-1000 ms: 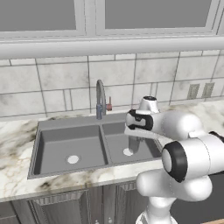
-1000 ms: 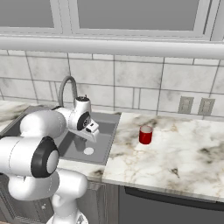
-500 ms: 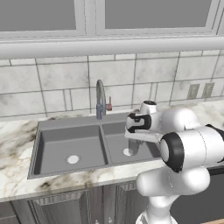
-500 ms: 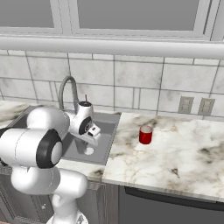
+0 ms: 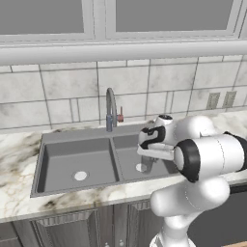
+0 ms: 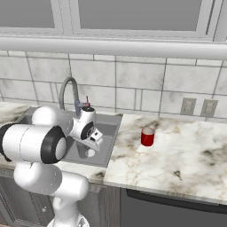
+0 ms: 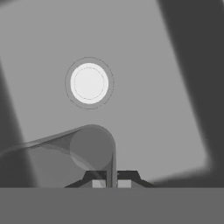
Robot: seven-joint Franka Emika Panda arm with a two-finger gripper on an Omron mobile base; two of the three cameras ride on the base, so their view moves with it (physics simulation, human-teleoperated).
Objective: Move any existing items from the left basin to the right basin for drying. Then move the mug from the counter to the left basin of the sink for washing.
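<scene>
The grey cup [image 7: 87,151], held at its rim wall between the gripper [image 7: 111,183] fingertips, hangs over the right basin [image 7: 144,87] beside its drain [image 7: 89,83]. We judge it light, rigid, smooth, so a firm rim pinch suits.

One sink [image 5: 77,144] sits in the counter [image 6: 177,155], with two basins: a wider one [image 5: 62,166] and a narrower one [image 5: 126,144]. Each basin has one round pale drain, two in all [image 5: 80,176] [image 7: 89,83]. There is one faucet [image 5: 111,108], one grey cup [image 7: 83,153], one red mug [image 6: 147,136], and two wall outlets [image 6: 188,106] [image 6: 207,108].
</scene>
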